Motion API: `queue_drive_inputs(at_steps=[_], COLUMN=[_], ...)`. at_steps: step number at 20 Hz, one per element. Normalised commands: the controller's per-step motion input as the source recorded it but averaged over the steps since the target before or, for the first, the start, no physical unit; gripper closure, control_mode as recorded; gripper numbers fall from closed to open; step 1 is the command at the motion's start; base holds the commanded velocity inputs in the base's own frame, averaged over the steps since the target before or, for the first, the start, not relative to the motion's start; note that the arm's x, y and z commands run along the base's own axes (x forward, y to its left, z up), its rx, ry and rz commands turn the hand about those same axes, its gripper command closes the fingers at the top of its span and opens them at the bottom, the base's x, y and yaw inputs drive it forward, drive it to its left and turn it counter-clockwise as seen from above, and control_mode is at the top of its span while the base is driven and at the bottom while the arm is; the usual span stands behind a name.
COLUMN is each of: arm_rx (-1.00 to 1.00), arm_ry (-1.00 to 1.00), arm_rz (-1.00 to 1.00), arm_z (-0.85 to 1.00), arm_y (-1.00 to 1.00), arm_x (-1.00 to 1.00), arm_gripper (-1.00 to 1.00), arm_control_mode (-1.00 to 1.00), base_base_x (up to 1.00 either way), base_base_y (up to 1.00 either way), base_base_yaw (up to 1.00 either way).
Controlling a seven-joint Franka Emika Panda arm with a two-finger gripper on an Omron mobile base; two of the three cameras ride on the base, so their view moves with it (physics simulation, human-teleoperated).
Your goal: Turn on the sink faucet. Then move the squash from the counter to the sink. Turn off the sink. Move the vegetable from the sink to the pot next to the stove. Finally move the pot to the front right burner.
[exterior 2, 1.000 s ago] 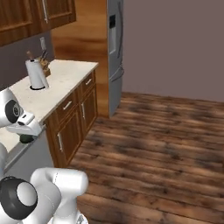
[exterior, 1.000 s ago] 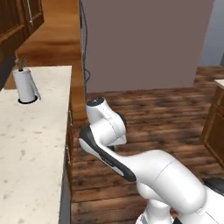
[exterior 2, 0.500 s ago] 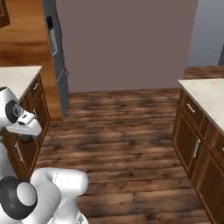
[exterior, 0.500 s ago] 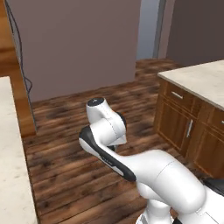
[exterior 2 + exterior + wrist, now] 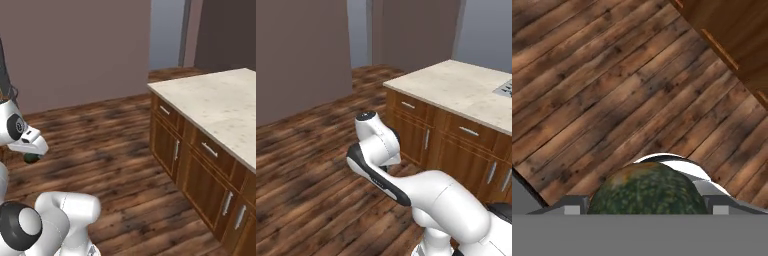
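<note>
The squash, a mottled dark green ball, is seen in the hand view clamped between the two fingers, which are spread wide on either side of it. It is carried over the wooden floor, clear of any surface. In the right base view the gripper is tucked low beside the arm, the green ball just beneath it. The tabletop lies close by on the right, so the squash is judged to have a short carry left before it is set down.
</note>
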Motion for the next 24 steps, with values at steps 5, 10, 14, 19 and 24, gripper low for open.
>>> queue_drive_inputs(at_steps=[5,10,14,19,24], arm_rx=[0.00,0.00,0.00,0.00,0.00], arm_ry=[0.00,0.00,0.00,0.00,0.00], arm_rz=[0.00,0.00,0.00,0.00,0.00], arm_z=[0.00,0.00,0.00,0.00,0.00], arm_y=[0.00,0.00,0.00,0.00,0.00], arm_x=[0.00,0.00,0.00,0.00,0.00], arm_gripper=[1.00,1.00,1.00,1.00,1.00], arm_control_mode=[1.00,1.00,1.00,1.00,1.00], base_base_x=[0.05,0.05,0.00,0.00,0.00], base_base_y=[0.15,0.20,0.00,-0.24,-0.39], base_base_yaw=[-0.47,-0.45,-0.46,-0.46,-0.43])
